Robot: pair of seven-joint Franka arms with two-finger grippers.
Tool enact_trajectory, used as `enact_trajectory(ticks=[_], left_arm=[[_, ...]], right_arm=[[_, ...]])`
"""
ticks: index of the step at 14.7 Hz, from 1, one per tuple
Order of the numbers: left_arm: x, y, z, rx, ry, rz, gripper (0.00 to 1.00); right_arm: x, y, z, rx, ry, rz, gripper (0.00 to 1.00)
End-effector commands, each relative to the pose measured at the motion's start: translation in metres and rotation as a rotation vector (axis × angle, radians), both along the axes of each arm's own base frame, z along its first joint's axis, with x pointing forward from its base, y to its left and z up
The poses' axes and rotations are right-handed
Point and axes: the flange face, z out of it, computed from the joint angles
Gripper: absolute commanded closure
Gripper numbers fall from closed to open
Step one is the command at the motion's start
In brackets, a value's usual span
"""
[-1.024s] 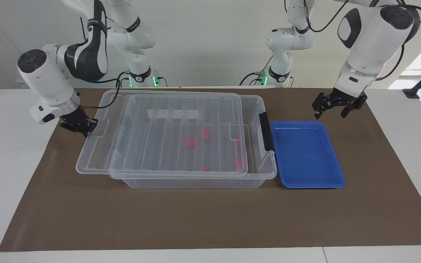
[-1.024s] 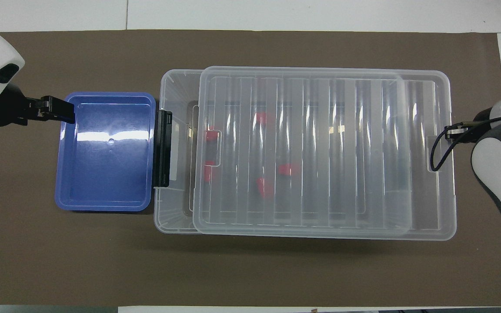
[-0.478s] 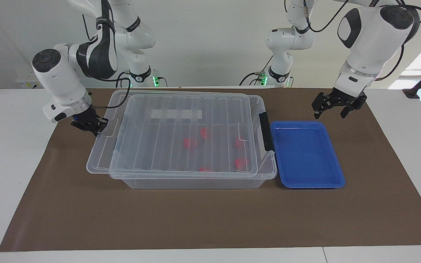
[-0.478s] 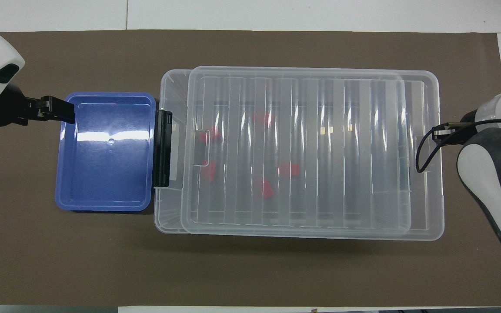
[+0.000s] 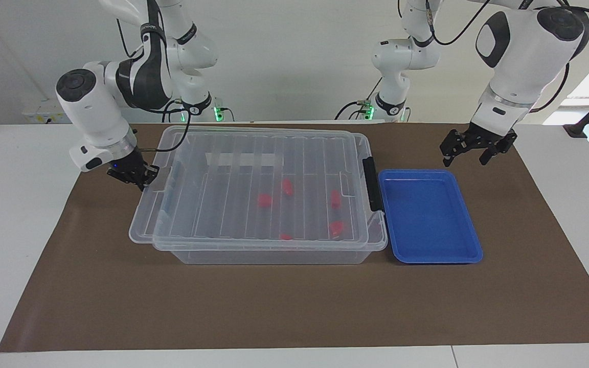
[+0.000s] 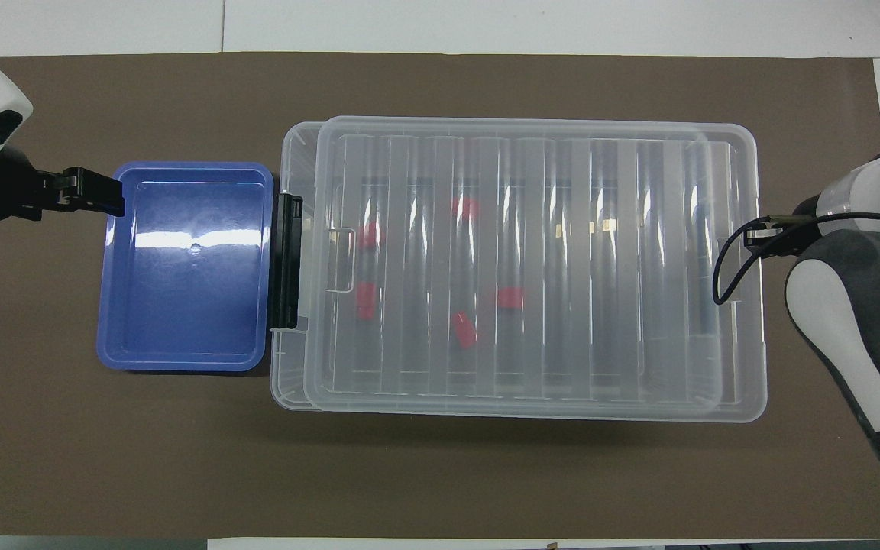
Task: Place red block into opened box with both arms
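The right gripper [image 5: 141, 180], fingers clamped on the lid [image 5: 253, 189], has slid it nearly square over the box [image 5: 274, 253], covering the red blocks [image 5: 265, 200] inside; the left gripper [image 5: 471, 151] waits wide open beside the blue tray [image 5: 427, 217]

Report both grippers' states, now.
Left gripper: open, empty, over the brown mat by the shallow blue plastic tray.
Right gripper: shut on the ribbed clear plastic lid of the clear storage box.

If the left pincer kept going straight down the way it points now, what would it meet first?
Probably the blue tray, at its edge farthest from the clear box, or the brown mat just beside it; the open left pincer hangs there, depth unclear.
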Motion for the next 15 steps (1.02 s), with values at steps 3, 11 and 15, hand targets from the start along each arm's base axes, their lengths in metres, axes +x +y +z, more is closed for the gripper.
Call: enact_trajectory(ticks=[3,11,15], left_arm=[[-0.008,0.003,0.001,-0.009,-0.011,-0.007,0.0],[-0.008,0.003,0.001,-0.009,-0.011,-0.007,0.0],[-0.008,0.003,0.001,-0.009,-0.011,-0.007,0.0]], right_arm=[[-0.009,0.01,-0.011,0.019,0.019,-0.02,1.0],[-0.01,0.022,-0.011,0.042,0.022,-0.034,1.0],[-0.01,0.022,-0.01,0.042,0.022,-0.034,1.0]])
